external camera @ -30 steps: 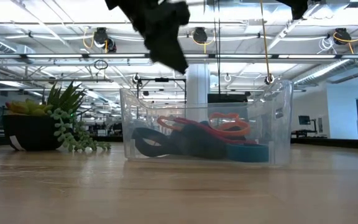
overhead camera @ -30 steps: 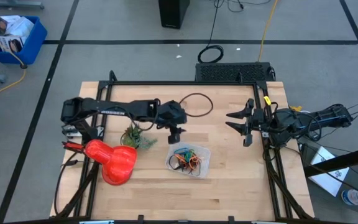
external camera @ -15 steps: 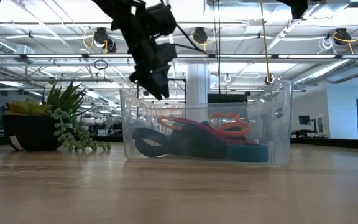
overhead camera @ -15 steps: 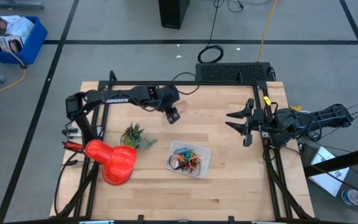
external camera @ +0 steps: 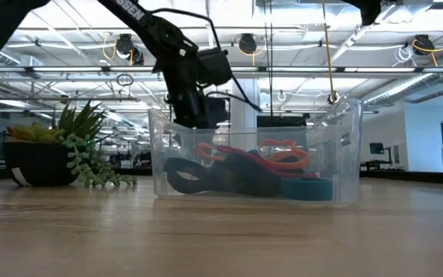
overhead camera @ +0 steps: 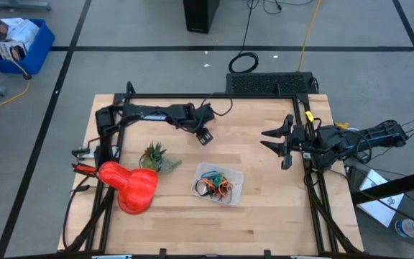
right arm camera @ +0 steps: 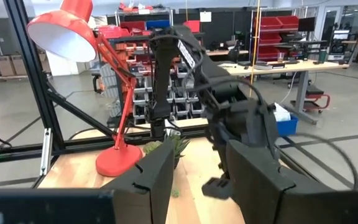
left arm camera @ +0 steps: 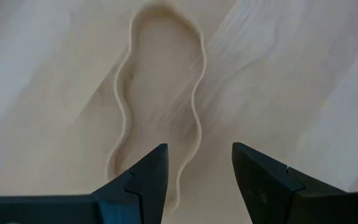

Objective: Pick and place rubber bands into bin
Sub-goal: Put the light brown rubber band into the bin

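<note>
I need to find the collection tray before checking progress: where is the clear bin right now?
In the high view the clear bin sits on the table near its middle, right of the small plant and red lamp, with rubber bands inside.

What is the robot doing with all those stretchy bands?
It is collecting rubber bands into the clear bin, which already holds a colourful pile. The left gripper, jaws open, hovers low over a pale tan rubber band lying on the wooden table, empty so far. The right gripper waits open at the table's right side.
</note>
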Motion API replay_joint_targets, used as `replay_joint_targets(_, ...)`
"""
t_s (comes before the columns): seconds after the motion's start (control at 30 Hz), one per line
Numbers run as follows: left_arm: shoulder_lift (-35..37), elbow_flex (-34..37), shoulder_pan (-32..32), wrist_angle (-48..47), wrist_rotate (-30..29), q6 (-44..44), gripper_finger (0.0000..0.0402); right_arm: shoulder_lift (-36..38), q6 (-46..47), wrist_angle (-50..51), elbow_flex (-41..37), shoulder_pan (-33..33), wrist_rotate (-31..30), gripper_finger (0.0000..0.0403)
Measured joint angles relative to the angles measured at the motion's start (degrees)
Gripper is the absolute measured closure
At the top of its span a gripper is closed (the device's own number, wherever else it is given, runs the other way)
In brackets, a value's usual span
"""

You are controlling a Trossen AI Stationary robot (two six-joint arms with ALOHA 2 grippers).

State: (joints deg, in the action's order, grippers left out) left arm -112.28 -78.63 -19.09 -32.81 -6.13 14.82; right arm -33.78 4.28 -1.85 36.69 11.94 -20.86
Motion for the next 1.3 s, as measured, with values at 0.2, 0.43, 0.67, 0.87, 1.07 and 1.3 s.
replay_joint_targets(0.2, -3.26, -0.02, -0.02, 0.07, -0.01, 0.12, 0.0218, 0.02, 0.76, -0.14, 0.00, -0.01, -0.01, 0.0261)
replay_joint_targets(0.43, -5.52, -0.22, -0.33, -0.14, 0.45, -0.07, 0.0218, 0.02, 1.21, -0.14, 0.00, 0.01, -0.02, 0.0261)
replay_joint_targets(0.67, -5.39, -0.17, -0.24, 0.00, 1.40, -1.54, 0.0278, 0.02, 0.99, -0.12, 0.00, 0.00, -0.02, 0.0261)
replay_joint_targets(0.87, -5.39, -0.11, -0.24, 0.54, 1.71, -1.61, 0.0372, 0.02, 0.41, -0.10, 0.00, -0.01, -0.02, 0.0261)
replay_joint_targets(1.07, -5.39, -0.06, -0.39, 1.14, 2.87, -2.30, 0.0392, 0.02, -0.56, -0.10, 0.00, 0.00, -0.04, 0.0261)
replay_joint_targets(1.3, -2.70, 0.11, -0.94, 2.20, 8.79, -4.31, 0.0396, 0.02, -0.65, -0.08, 0.00, 0.00, -0.04, 0.0261)
